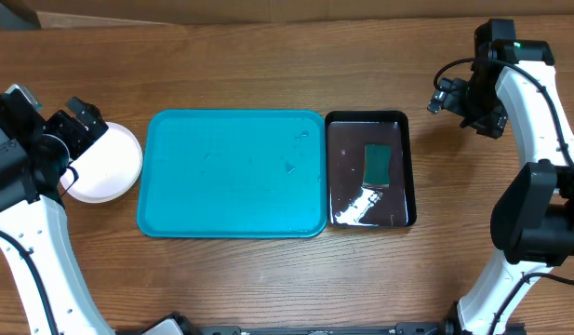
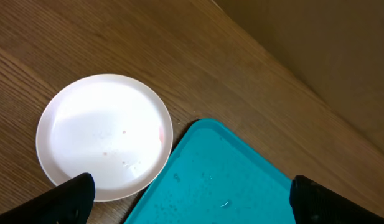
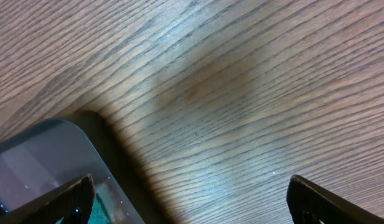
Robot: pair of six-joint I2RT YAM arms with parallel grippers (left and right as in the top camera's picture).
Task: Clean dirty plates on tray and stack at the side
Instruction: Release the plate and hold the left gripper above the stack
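Plate (image 2: pixel 104 137) beside tray (image 2: pixel 241 180); left claw (image 2: pixel 192 198) (wide open) empty.

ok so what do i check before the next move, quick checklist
1. Turquoise tray free of plates: ok, none on it.
2. White plate set aside: ok, on the table left of the tray.
3. Plate clean: not ok, the left wrist view shows small specks and a reddish mark near its rim.
4. Other plates stacked under it: cannot tell.
5. Left gripper open and empty: ok.
6. Right gripper open and empty: ok, over bare table beside the black tray, where the green sponge lies.
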